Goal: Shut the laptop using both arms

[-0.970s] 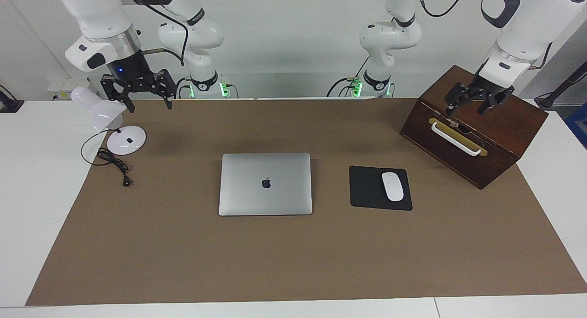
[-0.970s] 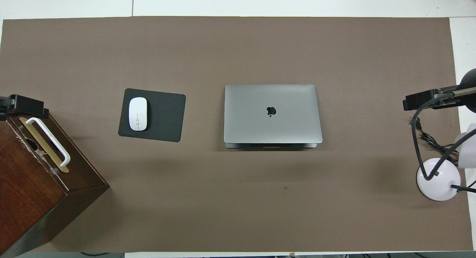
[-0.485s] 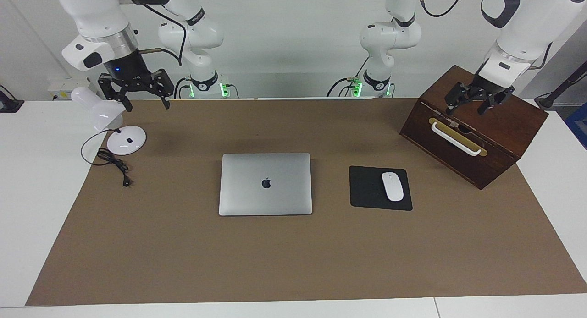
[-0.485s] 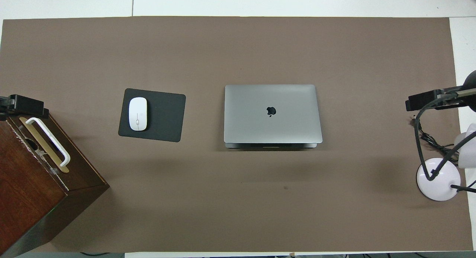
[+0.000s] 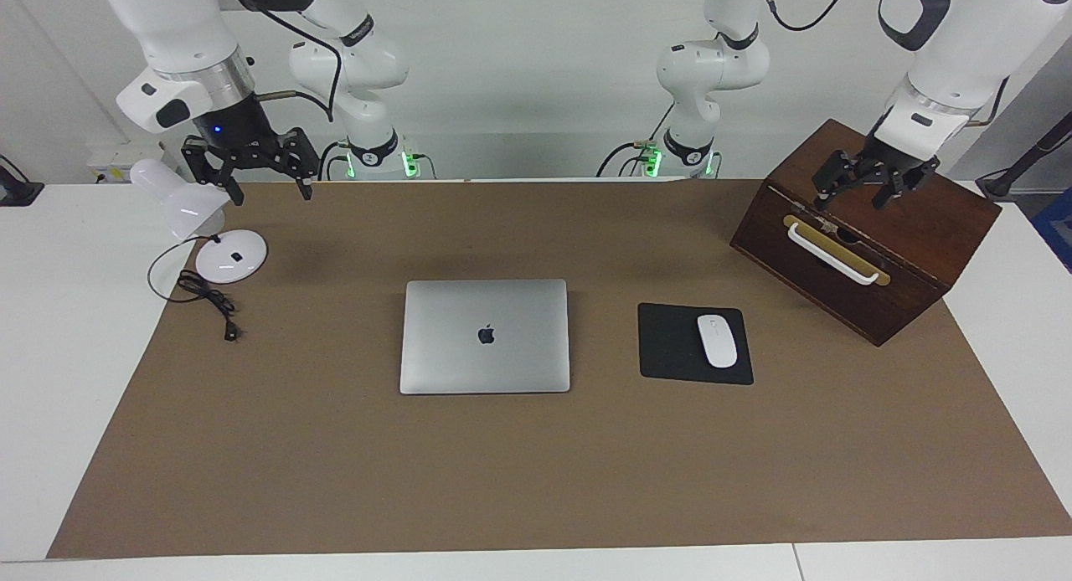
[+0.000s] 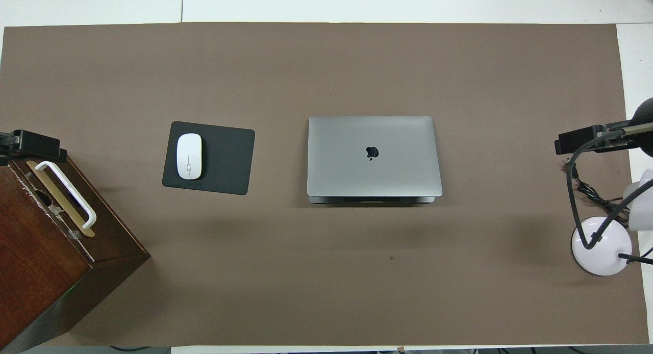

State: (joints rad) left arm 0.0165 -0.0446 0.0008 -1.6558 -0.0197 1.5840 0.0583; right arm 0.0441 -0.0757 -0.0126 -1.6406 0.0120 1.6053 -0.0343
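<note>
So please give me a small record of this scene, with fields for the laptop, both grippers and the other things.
laptop: thin silver-grey metal laptop, lid down, mid-mat
left gripper: left gripper, fingers open, over dark wooden box
right gripper: right gripper, fingers open, empty, raised beside white desk lamp
mouse: white mouse on black mouse pad, beside laptop
contact: none with laptop

One laptop, one mouse, one mouse pad, one desk lamp, one wooden box, two robot arms.
</note>
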